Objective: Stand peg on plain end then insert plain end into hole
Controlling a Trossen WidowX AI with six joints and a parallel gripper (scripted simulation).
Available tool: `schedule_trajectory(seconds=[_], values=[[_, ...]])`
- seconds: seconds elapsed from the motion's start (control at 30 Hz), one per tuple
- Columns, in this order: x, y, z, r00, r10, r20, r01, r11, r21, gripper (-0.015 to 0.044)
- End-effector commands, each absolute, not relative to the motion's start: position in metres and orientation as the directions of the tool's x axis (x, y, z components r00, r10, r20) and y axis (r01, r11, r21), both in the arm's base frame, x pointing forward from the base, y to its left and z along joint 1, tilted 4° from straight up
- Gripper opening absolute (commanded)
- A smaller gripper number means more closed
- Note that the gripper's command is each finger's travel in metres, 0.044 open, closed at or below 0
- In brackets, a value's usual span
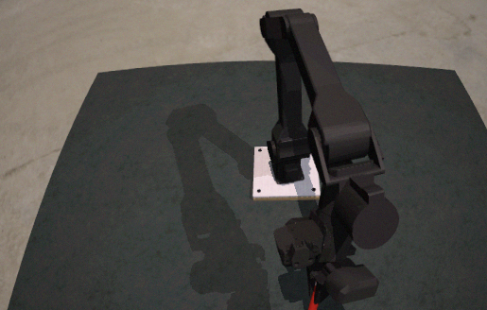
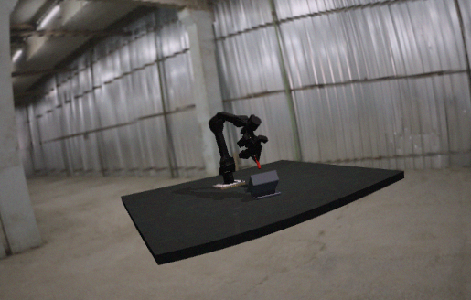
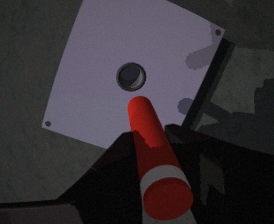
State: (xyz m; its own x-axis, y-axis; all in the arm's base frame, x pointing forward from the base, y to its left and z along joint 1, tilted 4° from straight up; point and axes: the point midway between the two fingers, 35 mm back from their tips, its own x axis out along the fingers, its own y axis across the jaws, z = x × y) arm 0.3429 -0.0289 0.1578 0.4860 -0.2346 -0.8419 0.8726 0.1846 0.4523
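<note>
The red peg (image 1: 312,300) (image 2: 258,162) (image 3: 148,117) is held in the air in my gripper (image 1: 316,284) (image 2: 256,156) (image 3: 149,139), which is shut on it. In the wrist view its white band (image 3: 163,175) is at the near end, and its plain end points away from the camera toward the sloped panel. The pale sloped panel (image 2: 263,177) (image 3: 88,65) has one round hole (image 3: 131,77). The plain end shows just below the hole in the wrist view. In the exterior view the peg is above the panel, with its lower end apart from it. The top view does not show the panel.
The dark table (image 1: 119,165) (image 2: 335,183) carries the robot's white base plate (image 1: 263,181) (image 2: 219,186), behind the panel in the exterior view. The panel block stands on a thin foot (image 2: 268,196). The arm's shadow falls on the table.
</note>
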Motion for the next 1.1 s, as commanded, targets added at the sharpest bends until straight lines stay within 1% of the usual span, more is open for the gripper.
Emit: schedule_trajectory(seconds=[0.0,1.07], values=[[0.347,-0.033,0.151,0.489,-0.239,-0.839,0.871,0.184,0.455,0.0000],[0.364,-0.044,0.122,0.496,-0.249,-0.832,0.868,0.169,0.466,0.0000]])
